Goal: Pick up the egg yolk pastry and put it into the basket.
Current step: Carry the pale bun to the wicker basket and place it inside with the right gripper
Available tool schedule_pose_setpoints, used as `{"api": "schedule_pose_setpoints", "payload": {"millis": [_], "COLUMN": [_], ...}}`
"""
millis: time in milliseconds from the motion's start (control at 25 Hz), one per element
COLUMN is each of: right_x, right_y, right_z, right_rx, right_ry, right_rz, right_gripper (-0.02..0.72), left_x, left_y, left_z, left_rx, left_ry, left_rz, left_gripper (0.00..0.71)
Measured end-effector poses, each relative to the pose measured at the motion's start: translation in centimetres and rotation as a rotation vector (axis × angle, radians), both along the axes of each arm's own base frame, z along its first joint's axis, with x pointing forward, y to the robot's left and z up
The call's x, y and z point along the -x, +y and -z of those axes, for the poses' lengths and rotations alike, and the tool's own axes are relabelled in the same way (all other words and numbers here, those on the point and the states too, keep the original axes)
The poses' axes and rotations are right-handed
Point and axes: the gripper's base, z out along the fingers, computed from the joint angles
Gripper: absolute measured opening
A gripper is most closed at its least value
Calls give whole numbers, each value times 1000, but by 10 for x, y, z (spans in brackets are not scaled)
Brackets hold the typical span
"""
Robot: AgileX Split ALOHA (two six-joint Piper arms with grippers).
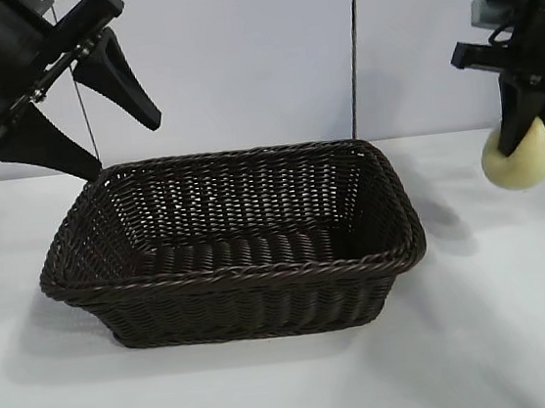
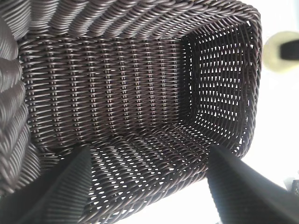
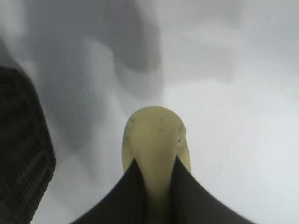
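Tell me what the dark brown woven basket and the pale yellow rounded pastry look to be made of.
The dark brown woven basket: wicker or rattan-like strands, possibly plastic imitation; a slight sheen shows on the braided rim, and light passes through gaps in the weave. The pale yellow rounded pastry: smooth, matte, faintly speckled; it looks pinched narrow between the fingers of the right gripper, suggesting something soft, though whether real dough or a replica is unclear.

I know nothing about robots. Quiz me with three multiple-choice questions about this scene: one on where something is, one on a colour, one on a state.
1. Where is the egg yolk pastry?
A. in the basket
B. held above the table, right of the basket
C. lying on the table

2. What colour is the basket?
A. dark brown
B. white
C. green

3. How is the left gripper?
A. shut on the pastry
B. open, holding nothing
C. shut on the rim

Key: 1 B, the right gripper pinches it aloft; 2 A, dark wicker; 3 B, fingers spread above the basket's corner.
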Motion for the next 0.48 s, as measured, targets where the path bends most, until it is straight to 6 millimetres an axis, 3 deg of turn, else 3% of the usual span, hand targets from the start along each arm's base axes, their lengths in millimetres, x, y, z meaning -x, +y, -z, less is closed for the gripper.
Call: {"api": "schedule_pose_setpoints", "payload": {"millis": [160, 480], "right_x": [8, 19], "right_y": [22, 95], "right_z": [-14, -14], "right_rx": [-27, -46], "right_ry": [-38, -71], "right_rz": [-61, -236], "right_gripper": [66, 65], "left_x": [0, 0], "left_y": [0, 0], "left_z": [0, 0], "left_rx": [1, 1], "left_ry": [0, 0], "left_rz": [0, 0], "left_gripper": [507, 507]}}
